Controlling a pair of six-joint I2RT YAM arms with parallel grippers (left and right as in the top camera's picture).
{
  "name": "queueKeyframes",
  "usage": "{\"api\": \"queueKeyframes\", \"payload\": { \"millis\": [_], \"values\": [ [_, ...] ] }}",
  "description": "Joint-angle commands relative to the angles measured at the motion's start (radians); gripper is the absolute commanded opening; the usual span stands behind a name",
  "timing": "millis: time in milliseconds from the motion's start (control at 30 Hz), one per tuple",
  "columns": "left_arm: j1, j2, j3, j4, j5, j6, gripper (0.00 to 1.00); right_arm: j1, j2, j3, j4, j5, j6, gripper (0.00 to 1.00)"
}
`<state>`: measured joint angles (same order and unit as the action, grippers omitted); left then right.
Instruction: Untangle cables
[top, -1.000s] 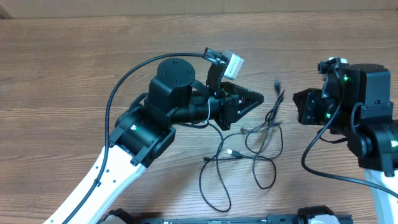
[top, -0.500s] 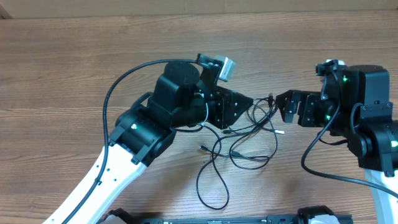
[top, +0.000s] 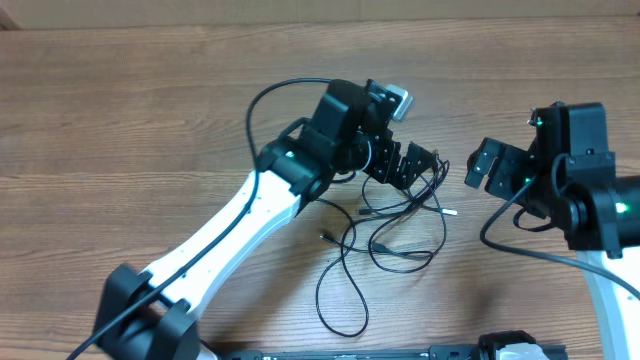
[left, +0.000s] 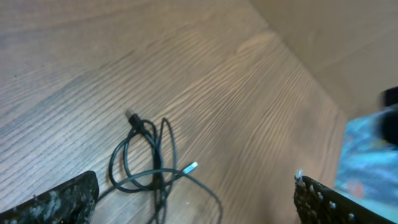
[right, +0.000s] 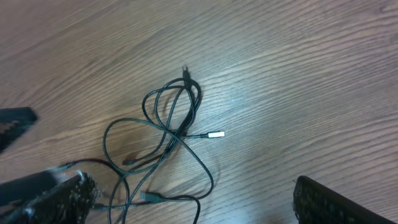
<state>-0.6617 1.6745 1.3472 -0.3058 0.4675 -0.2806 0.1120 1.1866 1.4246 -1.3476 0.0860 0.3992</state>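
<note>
Looking down from overhead, the left gripper is reaching further across the table than a moment ago and the right gripper is backing off, while the cables, no longer lifted, are lying near both in crossed loops. Seen from the left wrist, the left gripper is holding its fingers wide apart and empty, the cables resting on the wood ahead. From the right wrist, the right gripper is likewise hanging spread and empty over the cables, so the knot is probably still waiting for a fresh grasp

left gripper advanced, right gripper retreated
</note>
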Motion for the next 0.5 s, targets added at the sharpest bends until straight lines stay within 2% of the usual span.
{"api": "queueKeyframes", "payload": {
  "millis": [0,233,367,467],
  "values": [
    [-0.006,0.091,0.014,0.01,0.024,0.081,1.0,-0.001,0.003,0.002,0.006,0.034,0.061,1.0],
    [-0.029,0.268,0.014,0.111,0.024,0.102,1.0,-0.001,0.003,0.002,0.032,0.018,0.098,1.0],
    [-0.062,0.352,0.014,0.202,0.021,0.175,1.0,-0.001,0.003,0.002,0.024,0.018,0.098,1.0],
    [-0.081,0.377,0.014,0.204,-0.051,0.188,1.0,-0.001,0.003,0.002,0.021,0.018,0.098,1.0]
  ]
}}
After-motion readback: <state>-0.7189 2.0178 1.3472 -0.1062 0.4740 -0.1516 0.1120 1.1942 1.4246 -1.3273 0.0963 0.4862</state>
